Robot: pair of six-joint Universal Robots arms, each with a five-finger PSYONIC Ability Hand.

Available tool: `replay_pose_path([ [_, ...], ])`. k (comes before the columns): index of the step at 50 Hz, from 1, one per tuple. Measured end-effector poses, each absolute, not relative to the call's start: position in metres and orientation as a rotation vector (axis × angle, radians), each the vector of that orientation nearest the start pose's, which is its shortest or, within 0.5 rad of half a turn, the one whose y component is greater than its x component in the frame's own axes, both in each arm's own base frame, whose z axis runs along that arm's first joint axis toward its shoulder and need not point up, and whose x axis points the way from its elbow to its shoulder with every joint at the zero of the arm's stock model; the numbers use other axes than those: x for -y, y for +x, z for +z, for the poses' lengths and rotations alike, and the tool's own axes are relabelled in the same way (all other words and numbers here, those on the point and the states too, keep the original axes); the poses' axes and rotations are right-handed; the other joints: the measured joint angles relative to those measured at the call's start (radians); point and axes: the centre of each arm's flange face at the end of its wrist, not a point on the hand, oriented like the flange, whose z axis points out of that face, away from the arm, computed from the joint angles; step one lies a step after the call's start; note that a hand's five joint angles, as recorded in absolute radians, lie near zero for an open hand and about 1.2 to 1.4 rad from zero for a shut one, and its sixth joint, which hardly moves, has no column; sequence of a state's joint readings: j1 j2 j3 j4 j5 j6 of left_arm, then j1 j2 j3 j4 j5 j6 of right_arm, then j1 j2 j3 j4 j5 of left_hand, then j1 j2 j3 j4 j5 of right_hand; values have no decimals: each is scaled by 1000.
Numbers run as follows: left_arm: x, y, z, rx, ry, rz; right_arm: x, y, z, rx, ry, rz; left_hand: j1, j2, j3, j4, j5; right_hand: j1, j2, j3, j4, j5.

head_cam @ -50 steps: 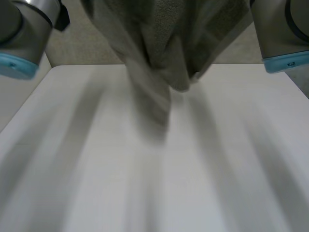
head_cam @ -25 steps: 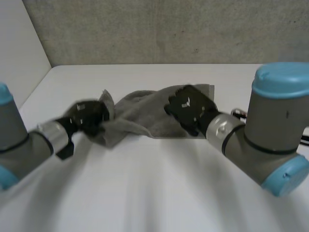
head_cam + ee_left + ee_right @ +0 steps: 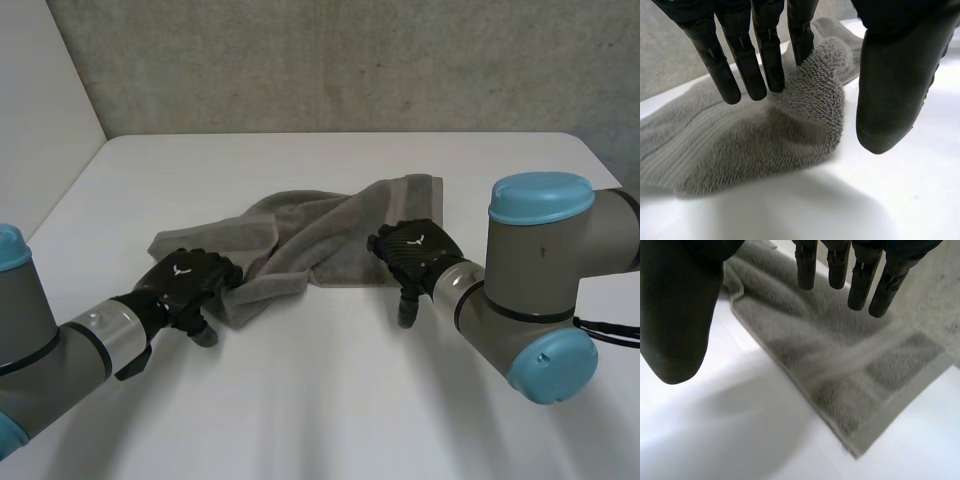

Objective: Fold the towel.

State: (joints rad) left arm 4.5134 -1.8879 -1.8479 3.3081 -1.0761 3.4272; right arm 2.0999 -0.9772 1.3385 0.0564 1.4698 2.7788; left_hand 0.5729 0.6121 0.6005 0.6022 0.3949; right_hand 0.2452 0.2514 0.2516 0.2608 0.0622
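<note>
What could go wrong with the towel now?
1. The towel lies bunched and wrinkled on the table, so folding it like this may come out lumpy.
2. The left hand is open, with fingers and thumb either side of a raised bump. Closing there might pinch only that.
3. The right hand is open over the near edge, away from the corner, so it may grab off-corner.

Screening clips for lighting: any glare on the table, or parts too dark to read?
Head view: even, soft light, no glare on the table, the towel's folds readable. Left wrist view: the towel's raised corner is well lit, dimmer in the hollow beside it; the left hand is near-black, little detail. Right wrist view: bright table, yet the towel's hem shows; the right hand is dark.
</note>
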Motion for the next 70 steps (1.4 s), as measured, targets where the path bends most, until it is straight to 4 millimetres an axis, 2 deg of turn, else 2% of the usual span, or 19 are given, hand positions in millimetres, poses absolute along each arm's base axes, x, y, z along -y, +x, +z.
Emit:
replay_pose_path([
  [5,251,-239,160,-2688,1187,-1959,284,303,144,-2281,-1119,-1589,-63,-81,-64,-70,-76,35,20,21,12,45],
  [10,253,-243,164,-2688,1164,-2000,303,292,133,-2312,-1078,-1617,-108,-129,-115,-121,-128,88,75,82,70,112],
  [18,259,-240,162,-2680,1103,-2037,327,285,124,-2288,-1018,-1724,-146,-167,-155,-161,-168,161,152,159,157,193],
  [23,260,-237,159,-2685,1087,-2029,335,284,123,-2277,-1002,-1758,-162,-189,-174,-181,-188,182,171,181,174,209],
  [40,255,-234,151,-2723,1077,-1987,343,287,109,-2288,-1007,-1747,-180,-213,-192,-200,-210,222,207,216,205,242],
  [47,255,-235,150,-2717,1079,-1994,344,287,108,-2289,-1007,-1748,-180,-214,-192,-200,-210,286,273,278,269,300],
  [70,253,-235,148,-2725,1079,-1987,351,286,101,-2292,-1014,-1822,-180,-215,-192,-201,-210,299,273,290,280,314],
])
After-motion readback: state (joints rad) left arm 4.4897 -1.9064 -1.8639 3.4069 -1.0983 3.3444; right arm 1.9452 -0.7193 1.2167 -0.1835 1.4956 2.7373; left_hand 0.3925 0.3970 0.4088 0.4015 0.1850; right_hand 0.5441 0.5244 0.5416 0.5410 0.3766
